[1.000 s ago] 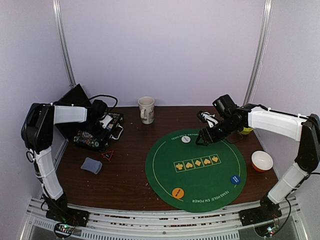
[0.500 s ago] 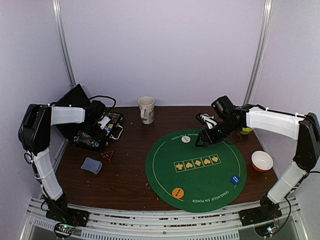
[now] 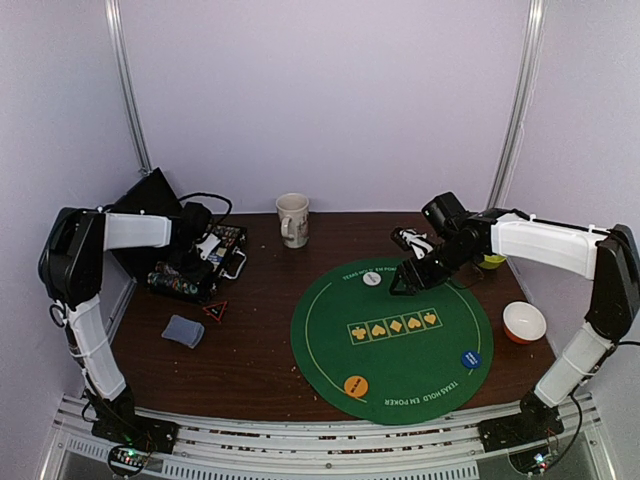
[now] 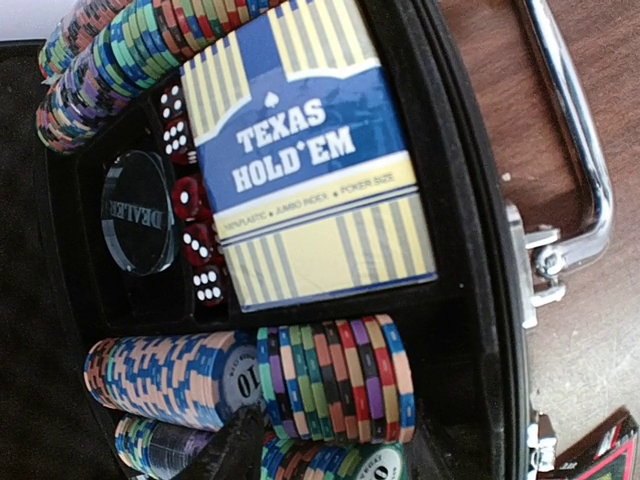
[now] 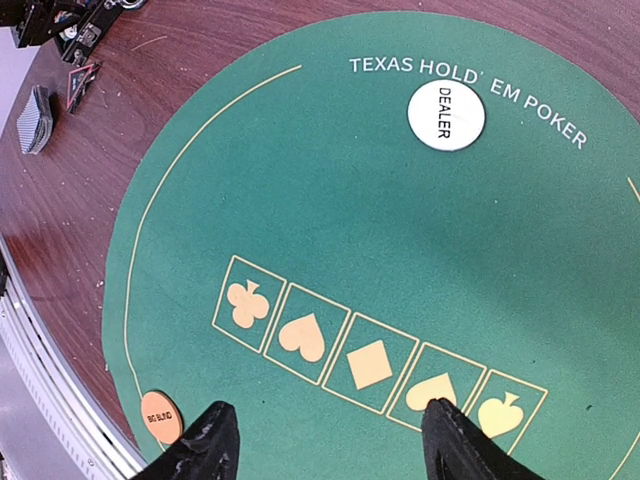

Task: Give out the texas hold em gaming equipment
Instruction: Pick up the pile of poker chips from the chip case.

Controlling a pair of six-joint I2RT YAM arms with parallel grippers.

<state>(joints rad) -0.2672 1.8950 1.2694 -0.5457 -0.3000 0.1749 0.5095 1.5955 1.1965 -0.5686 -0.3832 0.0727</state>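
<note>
The right gripper (image 5: 328, 425) hangs over the far side of the round green felt mat (image 5: 330, 230), jaws apart with nothing between them, near the white round dealer disc (image 5: 446, 117) on the mat. The left gripper (image 3: 192, 258) is in the open black chip case (image 4: 462, 300) well left of the mat, by the striped poker chips (image 4: 335, 380); its jaws are part open.

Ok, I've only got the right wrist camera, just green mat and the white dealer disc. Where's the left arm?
Observer: The left gripper hangs over the open chip case on the table's left side.
Operator: What's in the case?
Observer: Rows of striped chips, red dice and a blue-and-yellow card box.
Operator: Any button I'm missing?
Observer: A blue disc lies on the mat's near right part.
</note>
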